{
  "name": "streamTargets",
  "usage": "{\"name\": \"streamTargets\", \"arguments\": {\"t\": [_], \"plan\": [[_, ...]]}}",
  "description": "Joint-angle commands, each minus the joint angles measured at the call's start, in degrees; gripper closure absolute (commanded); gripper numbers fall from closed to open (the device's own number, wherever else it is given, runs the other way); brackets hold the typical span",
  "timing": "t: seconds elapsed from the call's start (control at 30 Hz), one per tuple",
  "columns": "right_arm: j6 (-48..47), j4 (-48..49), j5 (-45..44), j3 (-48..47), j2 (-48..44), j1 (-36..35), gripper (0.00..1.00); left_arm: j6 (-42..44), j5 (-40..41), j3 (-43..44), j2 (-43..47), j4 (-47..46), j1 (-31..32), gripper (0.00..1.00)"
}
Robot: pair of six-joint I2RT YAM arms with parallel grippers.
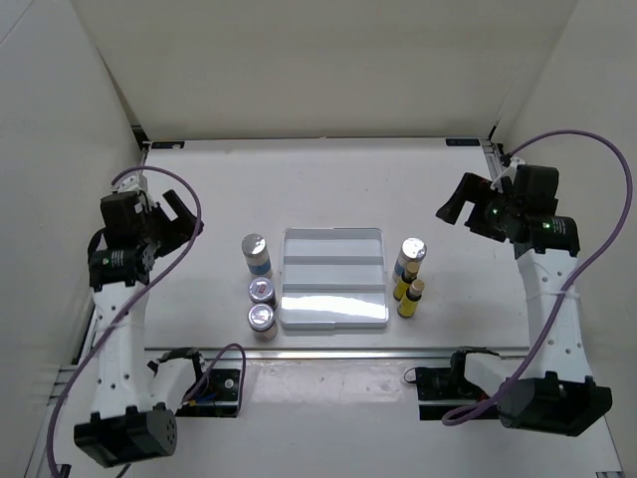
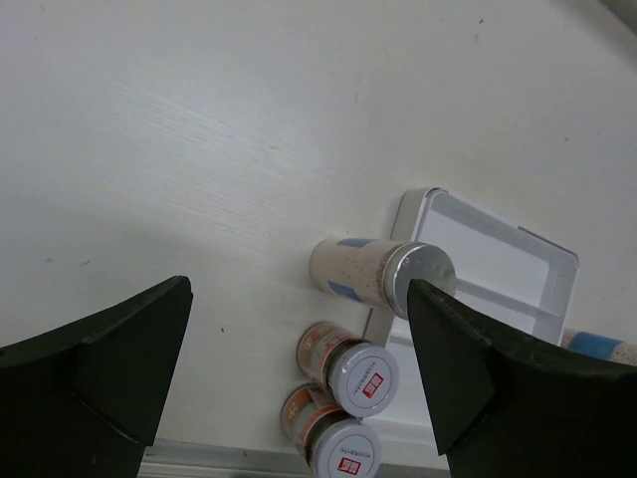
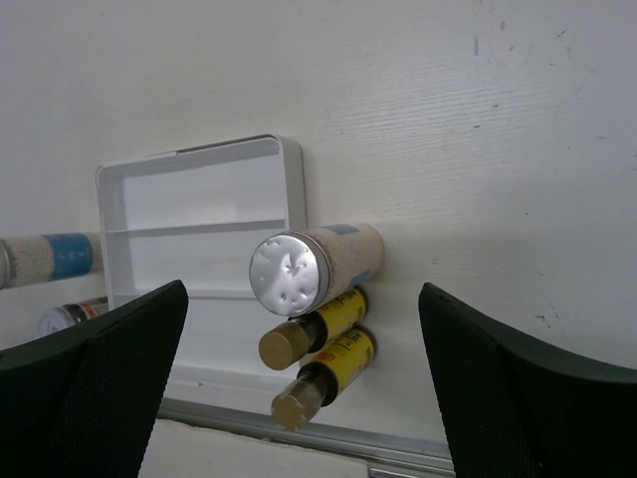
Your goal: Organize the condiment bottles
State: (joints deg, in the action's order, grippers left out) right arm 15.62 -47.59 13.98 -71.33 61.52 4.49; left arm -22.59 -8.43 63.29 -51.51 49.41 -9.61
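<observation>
Left of the white stepped tray (image 1: 333, 241) stand a white bottle with a blue label and silver cap (image 1: 256, 254) and two squat silver-lidded jars (image 1: 262, 292) (image 1: 262, 320). Right of the tray stand the other white bottle (image 1: 409, 257) and two slim yellow bottles with tan caps (image 1: 404, 285) (image 1: 411, 299). My left gripper (image 1: 182, 214) is open and empty, raised at the far left. My right gripper (image 1: 455, 204) is open and empty, raised at the far right. The left wrist view shows the white bottle (image 2: 378, 271) and jars (image 2: 348, 367); the right wrist view shows the white bottle (image 3: 314, 264) and yellow bottles (image 3: 323, 329).
The tray is empty, with three stepped compartments, and shows in both wrist views (image 2: 557, 261) (image 3: 199, 189). A metal rail (image 1: 328, 351) runs along the table's near edge. White walls enclose the table at the back and sides.
</observation>
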Motion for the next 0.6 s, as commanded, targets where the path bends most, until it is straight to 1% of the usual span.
{"name": "streamTargets", "arguments": {"t": [0.0, 0.03, 0.07, 0.1, 0.17, 0.2, 0.23, 0.3, 0.33, 0.4, 0.43, 0.5, 0.53, 0.57], "plan": [[0.9, -0.9, 6.1, -2.6, 5.6, 0.2, 0.0, 0.1, -2.2, 0.0, -4.5, 1.2, 0.2, 0.0], [2.4, -0.9, 7.9, -2.6, 7.0, 0.2, 0.0, 0.1, -2.8, 0.0, -5.4, 1.2, 0.2, 0.0], [2.4, -0.9, 10.7, -2.6, 8.4, 1.7, 0.0, 0.6, -3.4, 0.0, -6.8, 1.2, 0.2, 0.0], [0.5, -0.9, 20.2, -2.6, 11.2, 2.5, 0.0, 1.2, -3.4, 0.0, -7.7, 1.2, 0.2, 0.0], [-0.2, 0.7, 27.3, -2.1, 13.3, 3.9, 0.0, 1.2, -3.4, 0.6, -9.9, 1.8, 0.2, 0.0], [-0.2, 2.0, 28.8, -2.1, 13.8, 3.9, 0.0, 1.2, -2.9, 0.6, -10.5, 1.8, 0.2, 0.0], [-0.2, 2.6, 28.3, -2.1, 13.8, 2.8, 0.0, 1.2, -2.9, 0.6, -11.1, 1.8, 0.2, 0.0], [-0.2, 1.3, 22.2, -3.4, 12.8, 0.0, 0.0, 1.2, -5.0, 0.6, -12.4, 1.8, 0.2, 0.0], [-0.2, 0.6, 18.2, -4.2, 12.0, -4.1, 0.0, 1.8, -5.0, 0.6, -12.4, 1.8, 0.2, 0.0], [-1.0, -1.2, 10.1, -6.9, 12.0, -8.7, 0.0, 1.8, -5.6, 0.6, -12.9, 1.8, 0.2, 0.0], [-1.0, -3.0, 2.4, -7.6, 12.7, -12.8, 0.0, 1.8, -5.6, 0.6, -12.9, 1.8, 0.2, 0.0], [-1.6, -5.1, -2.9, -9.1, 15.0, -15.8, 0.0, 1.8, -5.6, 0.6, -12.2, 1.8, 0.2, 0.0], [-1.6, -5.7, -4.7, -9.1, 15.7, -18.0, 0.02, 1.8, -4.9, 0.6, -11.5, 1.8, 0.2, 0.0], [-1.6, -6.5, -8.8, -9.1, 16.3, -19.0, 0.02, 1.8, -4.2, 0.6, -11.5, 1.8, 0.2, 0.0]]}}
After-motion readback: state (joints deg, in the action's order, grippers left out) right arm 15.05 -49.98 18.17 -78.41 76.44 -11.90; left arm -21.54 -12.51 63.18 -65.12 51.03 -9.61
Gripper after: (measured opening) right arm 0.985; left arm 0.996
